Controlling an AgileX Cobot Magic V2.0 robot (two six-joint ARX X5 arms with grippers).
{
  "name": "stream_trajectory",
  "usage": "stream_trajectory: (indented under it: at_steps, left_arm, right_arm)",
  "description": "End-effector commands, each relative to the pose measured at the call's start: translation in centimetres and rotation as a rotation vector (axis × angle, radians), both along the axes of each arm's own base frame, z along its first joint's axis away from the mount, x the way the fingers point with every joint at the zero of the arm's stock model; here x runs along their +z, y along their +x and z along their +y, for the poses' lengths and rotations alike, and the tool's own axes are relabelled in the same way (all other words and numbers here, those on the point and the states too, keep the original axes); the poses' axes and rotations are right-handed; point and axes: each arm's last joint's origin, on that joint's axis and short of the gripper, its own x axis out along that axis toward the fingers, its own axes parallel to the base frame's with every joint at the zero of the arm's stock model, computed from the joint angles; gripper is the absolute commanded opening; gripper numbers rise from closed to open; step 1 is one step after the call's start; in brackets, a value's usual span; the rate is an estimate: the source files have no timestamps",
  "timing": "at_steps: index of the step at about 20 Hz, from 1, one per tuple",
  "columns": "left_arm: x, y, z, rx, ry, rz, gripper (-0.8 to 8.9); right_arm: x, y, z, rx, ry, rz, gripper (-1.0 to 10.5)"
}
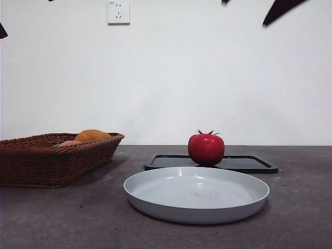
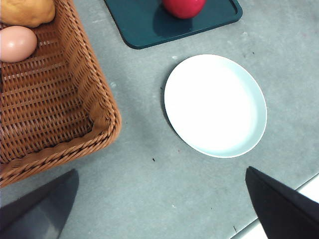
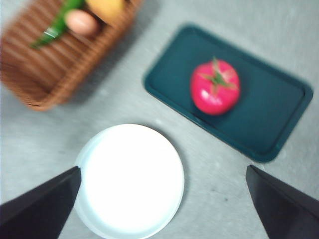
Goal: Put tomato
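At the left stands a wicker basket holding an orange-yellow fruit and a pale peach-pink egg; the left gripper hangs above the table with its two black jaws spread wide and nothing between them, the basket off to one side of them and the white plate ahead of the gap. Further right, the right gripper is likewise spread wide and empty, the plate lying near one jaw. The tomato sits well beyond the fingertips on the dark tray, seemingly upright, though this wrist view is blurred.
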Motion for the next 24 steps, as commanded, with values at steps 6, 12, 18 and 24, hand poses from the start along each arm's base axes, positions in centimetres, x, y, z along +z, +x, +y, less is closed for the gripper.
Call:
stream_trajectory:
  at_steps: [6, 12, 18, 24]
  left_arm:
    - [0.5, 0.0, -0.1, -0.018, -0.005, -0.021, 6.23]
    - [0.5, 0.0, -0.1, -0.017, -0.005, -0.020, 6.23]
    - [0.5, 0.0, -0.1, -0.017, -0.005, -0.019, 6.23]
    - [0.5, 0.0, -0.1, -0.017, -0.005, -0.019, 4.97]
  right_arm:
    - [-0.6, -8.9, -1.9, 0.092, 0.048, -0.067, 5.9]
    - [-5.9, -11.9, -2.3, 0.148, 0.116, 0.043, 5.9]
    - [-6.4, -11.7, -2.2, 0.142, 0.130, 0.039, 5.9]
    - [-6.4, -11.7, -2.2, 0.138, 0.131, 0.043, 5.1]
